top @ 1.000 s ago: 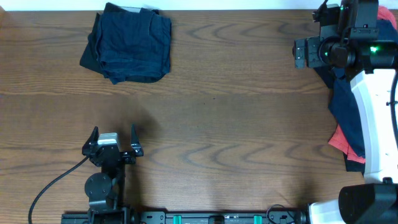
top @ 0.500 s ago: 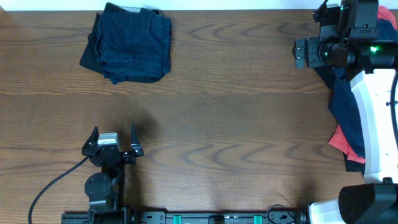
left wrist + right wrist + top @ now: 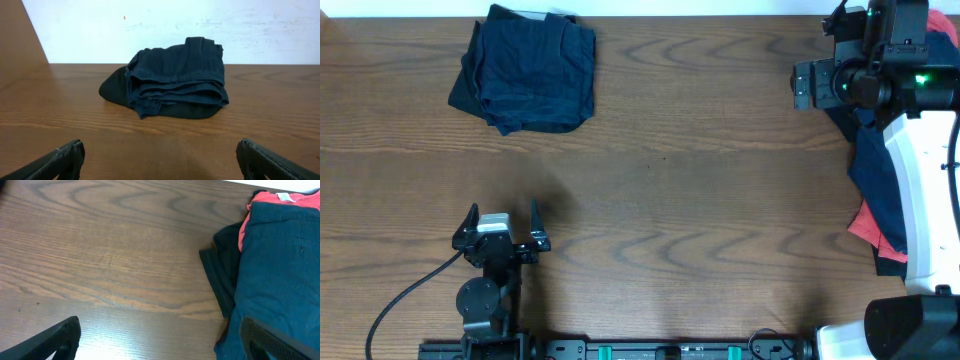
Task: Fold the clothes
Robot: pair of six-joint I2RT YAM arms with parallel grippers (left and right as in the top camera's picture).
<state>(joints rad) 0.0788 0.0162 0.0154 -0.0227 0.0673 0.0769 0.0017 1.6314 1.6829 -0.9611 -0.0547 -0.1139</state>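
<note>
Left fingers (image 3: 60,162) spread wide, empty, folded navy shorts (image 3: 175,77) well ahead; right fingers (image 3: 55,337), likewise wide and empty, hover beside the clothes heap (image 3: 280,255).

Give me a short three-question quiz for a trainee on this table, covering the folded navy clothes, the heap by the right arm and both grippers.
1. True or false: the left gripper is holding the folded stack of navy blue fabric clothes.
2. Where does the coral-red fabric garment lie? A: partly under the unfolded navy blue fabric garment beside the right arm. B: on top of the folded stack. C: between the left gripper's fingers.
3. Is the right gripper open or shut?
Key: 1 false; 2 A; 3 open.
</note>
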